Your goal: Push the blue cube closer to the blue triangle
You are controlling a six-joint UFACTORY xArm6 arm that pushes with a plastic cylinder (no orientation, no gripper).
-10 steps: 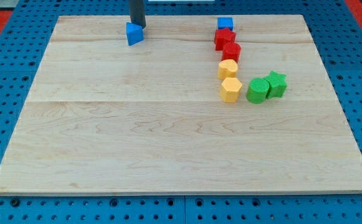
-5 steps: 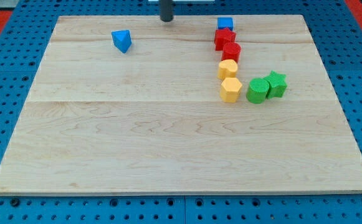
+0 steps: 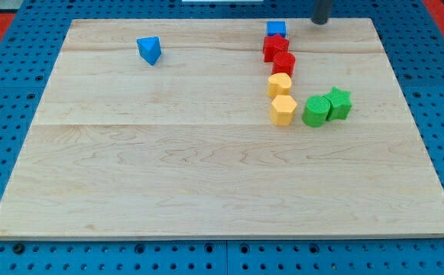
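Standing at the view's right of the blue cube (image 3: 276, 29), my tip (image 3: 320, 21), seemingly holding nothing, suits pushing it toward the blue triangle (image 3: 150, 50).

My tip (image 3: 320, 22) sits at the desk's (image 3: 206, 191) top edge, right of the blue cube (image 3: 276, 29). The blue triangle (image 3: 150, 50) lies well apart, toward the view's left.

Setting: robotics lab bench. Evidence: pale wooden board (image 3: 222, 168) lying on a blue perforated mounting plate (image 3: 8, 92) with a regular hole grid; small coloured test blocks; red edging at the view's top corners.
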